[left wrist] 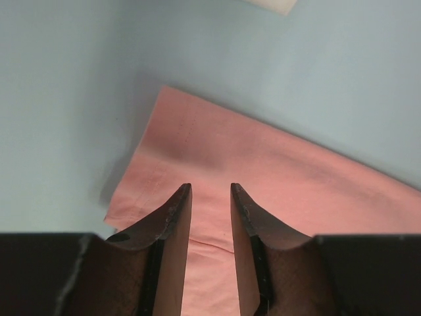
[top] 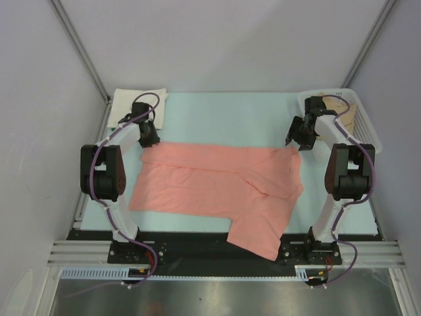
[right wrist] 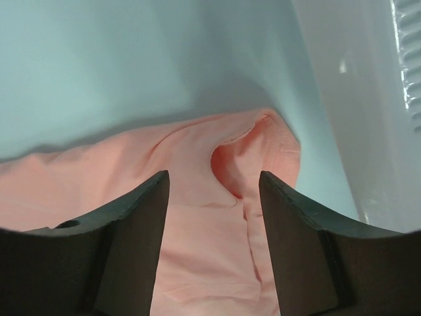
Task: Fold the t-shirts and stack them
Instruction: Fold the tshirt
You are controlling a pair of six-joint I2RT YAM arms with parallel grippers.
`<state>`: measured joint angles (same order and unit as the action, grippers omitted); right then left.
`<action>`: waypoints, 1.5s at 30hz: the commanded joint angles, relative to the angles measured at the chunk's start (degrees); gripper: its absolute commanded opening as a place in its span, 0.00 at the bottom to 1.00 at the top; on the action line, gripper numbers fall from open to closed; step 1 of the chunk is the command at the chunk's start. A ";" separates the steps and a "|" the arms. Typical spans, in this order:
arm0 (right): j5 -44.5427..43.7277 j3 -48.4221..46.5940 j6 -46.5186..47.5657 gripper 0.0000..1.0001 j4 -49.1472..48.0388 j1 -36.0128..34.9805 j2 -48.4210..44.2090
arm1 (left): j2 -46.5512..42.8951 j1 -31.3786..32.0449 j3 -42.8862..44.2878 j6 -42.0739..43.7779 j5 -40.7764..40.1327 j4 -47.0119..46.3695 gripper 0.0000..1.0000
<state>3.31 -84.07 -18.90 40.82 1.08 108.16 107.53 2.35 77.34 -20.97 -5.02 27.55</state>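
- I see a salmon-pink t-shirt (top: pixel 217 181) spread flat across the middle of the pale blue table (top: pixel 223 118), reaching nearly from the left arm to the right arm.
- Its far edge runs roughly straight from left to right. A flap on its near right side hangs past the near edge of the table, over the dark rail between the arm bases.
- My left gripper (top: pixel 150 139) hovers over the shirt's far left corner. In the left wrist view its fingers (left wrist: pixel 176 210) stand a little apart, released, with only cloth lying beneath the gap.
- My right gripper (top: pixel 293 139) hovers over the shirt's far right corner. In the right wrist view its fingers (right wrist: pixel 141 210) are spread wide and hold nothing. Below them the shirt's neck opening shows as a curved fold.
- A cream-white t-shirt (top: pixel 128 105) lies folded at the far left corner of the table, just beyond the left gripper.
- A white mesh basket (top: pixel 365 125) sits at the far right corner, just beside the right gripper, with a tan-beige t-shirt (top: pixel 339 105) inside it.
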 commanded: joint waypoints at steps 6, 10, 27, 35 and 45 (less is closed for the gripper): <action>-3.31 -1.98 -0.26 0.63 2.78 -2.49 1.36 | -2.14 -0.06 -2.81 -0.48 0.09 -2.85 0.36; -1.73 0.57 -1.05 0.58 0.32 -2.31 1.17 | -1.80 -0.24 -2.81 0.05 -1.75 -2.15 0.33; -15.69 -4.34 2.90 0.00 -2.50 -2.84 6.89 | 0.06 -0.24 -4.74 -1.09 -3.25 -1.53 0.22; -16.85 -6.71 3.51 0.00 -2.16 -2.84 8.02 | -3.81 -0.24 -5.01 -1.53 -4.56 -1.63 0.25; -18.62 -9.01 -1.49 0.78 14.46 -7.32 0.67 | -9.09 -0.68 -3.86 -3.11 -4.83 2.16 0.48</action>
<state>-14.11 -92.05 -17.72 47.77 -5.37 115.96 101.78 2.07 72.01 -22.20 -10.26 28.56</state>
